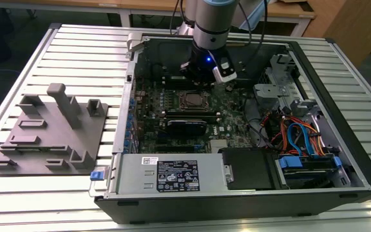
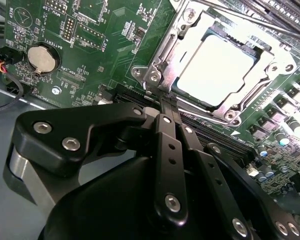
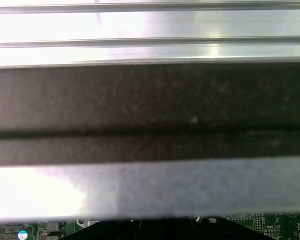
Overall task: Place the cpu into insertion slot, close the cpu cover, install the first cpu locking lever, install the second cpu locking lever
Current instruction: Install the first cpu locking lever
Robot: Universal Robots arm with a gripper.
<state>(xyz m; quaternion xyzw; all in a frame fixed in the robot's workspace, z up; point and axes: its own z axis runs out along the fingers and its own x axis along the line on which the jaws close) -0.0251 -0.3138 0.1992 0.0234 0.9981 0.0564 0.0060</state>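
i've got the arm [image 1: 210,19] reaching down into the open computer case [image 1: 237,209], which lies on its side on the slatted metal bench [image 1: 76,48]. in the second wrist view the claw [image 2: 163,102] has its two black fingers [image 2: 169,150] drawn together, their tips meeting right at the near edge of the socket, beside a corner screw. i can't tell whether the tips touch the metal or hang just above it.

the cpu [image 2: 215,70] sits flat in its slot on the green motherboard [image 2: 115,30], its pale silver top glaring in the light. the cpu cover [image 2: 164,52] lies down around it, the chip showing through the square cut-out. i can't tell whether the locking levers are latched.

a coin battery [image 2: 42,59] sits on the board, well away from the socket. in the exterior view the socket is near the middle of the board, just below the claw. a grey fixture [image 1: 50,130] rests on the bench to that view's left of the case, and a power supply [image 1: 166,176] fills the case's near corner. the first wrist view gives me a blurred dark band [image 3: 150,110] between bright metal strips.
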